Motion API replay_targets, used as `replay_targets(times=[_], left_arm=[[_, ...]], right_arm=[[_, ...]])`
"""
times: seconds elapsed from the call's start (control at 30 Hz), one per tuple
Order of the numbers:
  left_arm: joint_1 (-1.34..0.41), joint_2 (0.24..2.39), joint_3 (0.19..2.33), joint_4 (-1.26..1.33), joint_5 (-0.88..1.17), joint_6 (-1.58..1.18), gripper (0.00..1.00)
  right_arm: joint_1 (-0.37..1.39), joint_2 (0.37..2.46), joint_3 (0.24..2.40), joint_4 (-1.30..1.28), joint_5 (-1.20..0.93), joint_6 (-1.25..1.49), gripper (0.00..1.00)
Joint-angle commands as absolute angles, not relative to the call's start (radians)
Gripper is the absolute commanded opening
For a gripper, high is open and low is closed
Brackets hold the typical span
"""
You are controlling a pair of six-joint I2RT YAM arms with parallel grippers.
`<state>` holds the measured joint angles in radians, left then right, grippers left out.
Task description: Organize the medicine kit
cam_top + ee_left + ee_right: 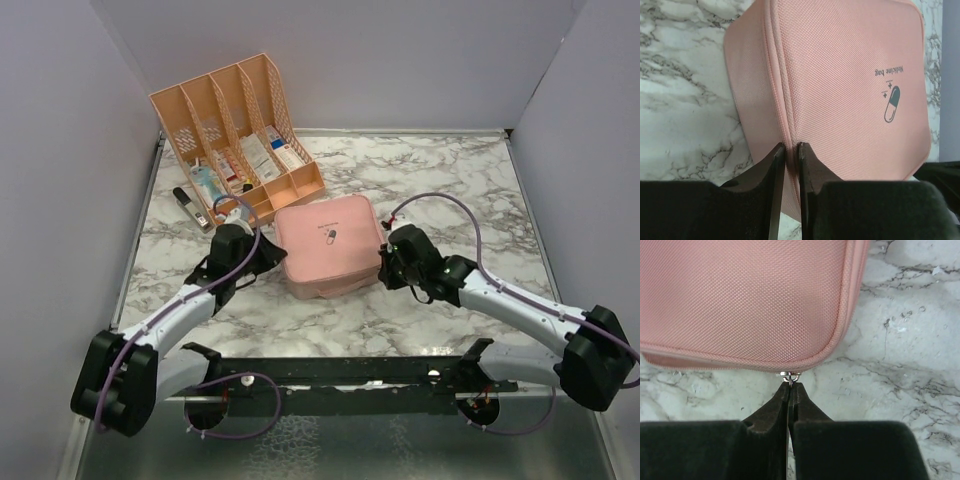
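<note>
Pink woven-nylon medicine kit (330, 247) flat on marble worktop (450, 170). Both arms reach in low: left pincer (791, 146) nips its zip seam (777, 75), right pincer (789, 386) pinches metal zip pull (789, 375).

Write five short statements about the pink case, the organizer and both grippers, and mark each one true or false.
1. The case lies with its lid up. True.
2. The right gripper has its jaws wide open. False: they are shut on the zipper pull.
3. The organizer stands beyond the case, to the left. True.
4. The lid carries a red cross. False: it shows a pill logo with small text.
5. The left gripper hangs far from the case. False: its jaws are pinched together at the case's edge seam.
</note>
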<state>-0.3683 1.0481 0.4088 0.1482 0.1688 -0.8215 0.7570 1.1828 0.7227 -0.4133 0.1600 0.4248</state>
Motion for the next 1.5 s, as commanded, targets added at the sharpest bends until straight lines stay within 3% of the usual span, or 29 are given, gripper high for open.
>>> replay_targets(times=[0.0, 0.33, 0.5, 0.63, 1.13, 1.47], left_arm=[[-0.364, 1.143, 0.523, 0.233, 0.226, -0.745, 0.14], [-0.356, 1.12, 0.6, 0.018, -0.065, -0.731, 0.48], [-0.356, 0.991, 0.545, -0.07, -0.096, -0.747, 0.63], [-0.354, 0.872, 0.479, -0.125, -0.08, -0.784, 0.7], [-0.355, 0.573, 0.288, -0.073, 0.179, -0.977, 0.72], [-0.355, 0.643, 0.277, -0.061, 0.157, -0.995, 0.52]], right_arm=[[0.75, 1.111, 0.707, -0.451, -0.001, 0.466, 0.01], [0.86, 1.16, 0.671, -0.3, -0.077, 0.572, 0.01], [0.969, 1.247, 0.721, -0.269, -0.033, 0.597, 0.01], [1.037, 1.306, 0.758, -0.241, -0.017, 0.614, 0.01], [1.19, 1.469, 0.865, -0.119, -0.009, 0.641, 0.01], [1.19, 1.45, 0.866, -0.132, -0.047, 0.565, 0.01]])
